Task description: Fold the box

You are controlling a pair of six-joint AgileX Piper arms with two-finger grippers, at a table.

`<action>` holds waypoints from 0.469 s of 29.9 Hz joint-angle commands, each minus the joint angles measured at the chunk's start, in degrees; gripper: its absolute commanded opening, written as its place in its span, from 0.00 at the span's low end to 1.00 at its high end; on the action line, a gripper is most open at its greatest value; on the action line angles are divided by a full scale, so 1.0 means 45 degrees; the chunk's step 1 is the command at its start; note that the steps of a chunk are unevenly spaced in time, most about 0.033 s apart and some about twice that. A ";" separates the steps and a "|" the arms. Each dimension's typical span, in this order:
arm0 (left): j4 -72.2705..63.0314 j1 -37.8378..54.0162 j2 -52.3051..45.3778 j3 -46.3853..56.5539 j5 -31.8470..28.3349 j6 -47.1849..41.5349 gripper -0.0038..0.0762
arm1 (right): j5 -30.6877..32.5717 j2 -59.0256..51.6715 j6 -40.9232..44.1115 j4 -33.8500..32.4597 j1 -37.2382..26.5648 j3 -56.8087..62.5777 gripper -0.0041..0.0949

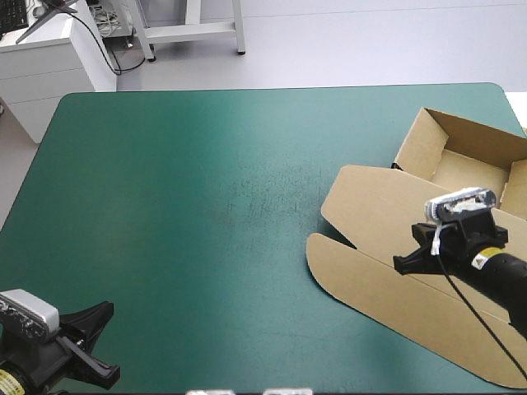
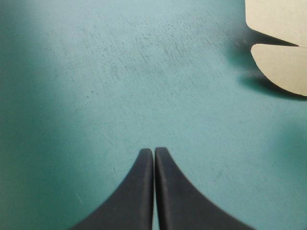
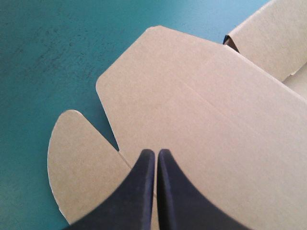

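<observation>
The brown box point(image 1: 387, 214) lies at the table's right side. Its tray part point(image 1: 424, 144) has raised walls at the far right, and the lid lies flat toward the middle with a rounded flap point(image 1: 329, 255) at its near corner. My right gripper point(image 1: 400, 263) is shut, with nothing between its fingers. In the right wrist view it point(image 3: 156, 152) points down over the lid point(image 3: 192, 96), close to the crease of the rounded flap point(image 3: 76, 153). My left gripper point(image 1: 105, 311) is at the table's near left corner, far from the box. It point(image 2: 154, 151) is shut over bare cover, and the lid's flaps point(image 2: 283, 67) show far ahead.
The teal-green cover point(image 1: 206, 206) stretches bare from the left edge to the lid. The box's tray reaches close to the table's right edge point(image 1: 515, 107). A white cabinet point(image 1: 49, 66) stands beyond the far left corner.
</observation>
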 commanded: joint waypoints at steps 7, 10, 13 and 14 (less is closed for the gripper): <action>-0.0264 -0.0048 -0.1556 0.1179 -0.2280 0.0340 0.04 | -0.2964 -0.3458 -0.0451 0.0062 0.0022 0.3124 0.04; -0.0215 -0.0048 -0.1734 0.1459 -0.2246 0.0340 0.04 | -0.3269 -0.4315 -0.0404 0.0054 0.0022 0.3952 0.04; -0.0184 -0.0048 -0.1734 0.1692 -0.2203 0.0607 0.04 | -0.3289 -0.5019 -0.0358 0.0054 0.0022 0.4660 0.04; -0.0215 -0.0048 -0.1734 0.1746 -0.2203 0.0732 0.04 | -0.3289 -0.5253 -0.0287 0.0054 0.0022 0.4882 0.04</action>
